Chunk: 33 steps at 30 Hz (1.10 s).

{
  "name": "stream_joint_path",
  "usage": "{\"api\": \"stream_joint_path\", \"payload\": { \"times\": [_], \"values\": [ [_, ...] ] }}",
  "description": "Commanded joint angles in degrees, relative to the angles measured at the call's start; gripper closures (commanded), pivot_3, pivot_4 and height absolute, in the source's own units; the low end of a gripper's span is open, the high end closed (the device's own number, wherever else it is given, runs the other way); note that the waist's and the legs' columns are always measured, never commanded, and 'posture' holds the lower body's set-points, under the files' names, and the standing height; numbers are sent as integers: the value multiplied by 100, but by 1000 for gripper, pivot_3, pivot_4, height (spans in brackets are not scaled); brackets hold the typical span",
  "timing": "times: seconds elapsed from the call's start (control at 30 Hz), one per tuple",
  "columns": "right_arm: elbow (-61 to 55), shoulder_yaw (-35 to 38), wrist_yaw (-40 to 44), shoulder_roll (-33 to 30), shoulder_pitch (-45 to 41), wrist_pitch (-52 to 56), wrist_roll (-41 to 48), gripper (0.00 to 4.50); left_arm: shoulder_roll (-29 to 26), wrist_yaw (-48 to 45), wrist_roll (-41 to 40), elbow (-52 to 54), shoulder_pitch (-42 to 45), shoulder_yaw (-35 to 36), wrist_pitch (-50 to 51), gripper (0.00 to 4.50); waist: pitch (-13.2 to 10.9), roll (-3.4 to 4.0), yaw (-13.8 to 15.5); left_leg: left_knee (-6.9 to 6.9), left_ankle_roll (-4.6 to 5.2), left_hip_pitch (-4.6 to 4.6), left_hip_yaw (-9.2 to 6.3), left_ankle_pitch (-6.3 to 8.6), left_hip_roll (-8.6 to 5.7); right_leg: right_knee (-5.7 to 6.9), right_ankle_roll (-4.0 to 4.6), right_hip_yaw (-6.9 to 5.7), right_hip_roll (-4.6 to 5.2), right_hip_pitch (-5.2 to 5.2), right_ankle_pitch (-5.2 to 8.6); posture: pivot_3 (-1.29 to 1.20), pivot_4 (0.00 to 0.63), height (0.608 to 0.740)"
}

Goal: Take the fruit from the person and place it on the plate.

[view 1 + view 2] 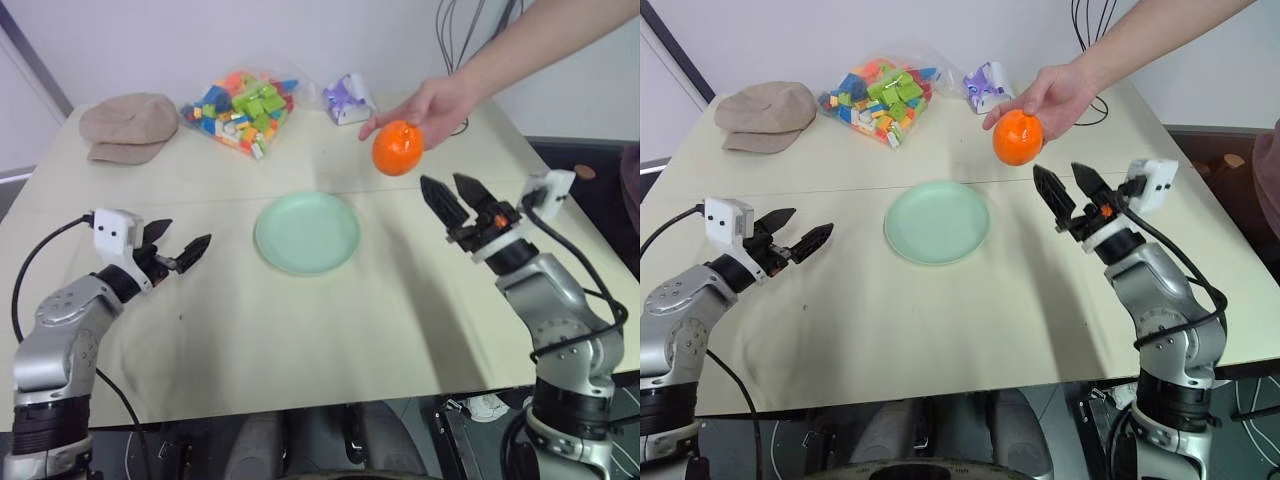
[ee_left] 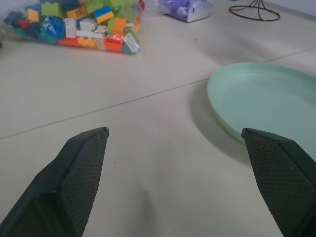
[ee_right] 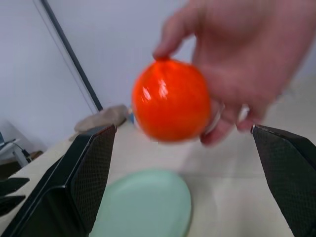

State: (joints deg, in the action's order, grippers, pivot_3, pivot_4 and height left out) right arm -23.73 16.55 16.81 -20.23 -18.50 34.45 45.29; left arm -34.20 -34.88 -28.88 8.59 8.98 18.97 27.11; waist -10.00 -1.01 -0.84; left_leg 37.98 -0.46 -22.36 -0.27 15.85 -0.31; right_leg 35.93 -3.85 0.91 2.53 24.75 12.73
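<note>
1. The person's hand (image 1: 435, 105) holds the fruit (image 1: 397, 147) above the table (image 1: 300, 330), at 2 o'clock from the plate (image 1: 307, 233)
2. Right gripper (image 1: 452, 198): fingers apart, empty, just below the fruit
3. Left gripper (image 1: 180, 245): fingers apart, at the plate's 9 o'clock

Two head cameras, side by side, look forward and down over the beige tabletop (image 1: 300, 340); both take in the round pale mint-green plate (image 1: 307, 233) at its centre. Left wrist camera sits low, close to the table, facing that plate's rim. Right wrist camera sits higher, close under the smooth bright orange fruit (image 3: 170, 100), plate below.
</note>
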Motion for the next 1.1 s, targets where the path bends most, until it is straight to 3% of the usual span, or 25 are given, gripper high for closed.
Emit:
{"api": "stream_joint_path", "payload": {
  "times": [0.03, 0.33, 0.63, 0.8, 1.1],
  "values": [
    [94, -310, 78, -38, -203, -341, -481, 0, -92, -22, 0, 37, 156, 31, -24, 10, 0, 0, 5, -1, 0, 0, 0, 0, 0, 0, 1, -1, 0, 0, 0, 0, 150, 740],
    [1707, -853, 660, 130, -1008, -1353, -1469, 0, -11, 98, -34, 196, 11, 99, -13, 10, 0, 0, -6, -6, 0, -7, 4, 0, -2, -14, -1, 0, 3, 1, -2, 0, 150, 740],
    [2300, -677, 826, 240, -1425, -1677, -1549, 0, 46, 260, -91, 421, -287, 230, -14, 10, -1, 1, 6, -9, 0, -7, 3, 0, -1, -14, -1, 1, 9, 2, -3, 0, 150, 740],
    [2226, -647, 834, 260, -1389, -1697, -1566, 1373, 87, 326, -120, 491, -350, 183, -8, 0, -1, 1, 6, -9, 0, -7, 3, 0, -2, -14, 1, 1, 14, 2, -3, 0, 150, 740],
    [1540, -675, 830, 66, -1315, -1101, -1240, 1395, 30, 267, -113, 398, -253, 167, 13, 0, -4, 5, 8, -9, 0, -7, 3, 1, -2, -14, 2, 1, 15, 3, -3, 0, 150, 740]
  ]
}}
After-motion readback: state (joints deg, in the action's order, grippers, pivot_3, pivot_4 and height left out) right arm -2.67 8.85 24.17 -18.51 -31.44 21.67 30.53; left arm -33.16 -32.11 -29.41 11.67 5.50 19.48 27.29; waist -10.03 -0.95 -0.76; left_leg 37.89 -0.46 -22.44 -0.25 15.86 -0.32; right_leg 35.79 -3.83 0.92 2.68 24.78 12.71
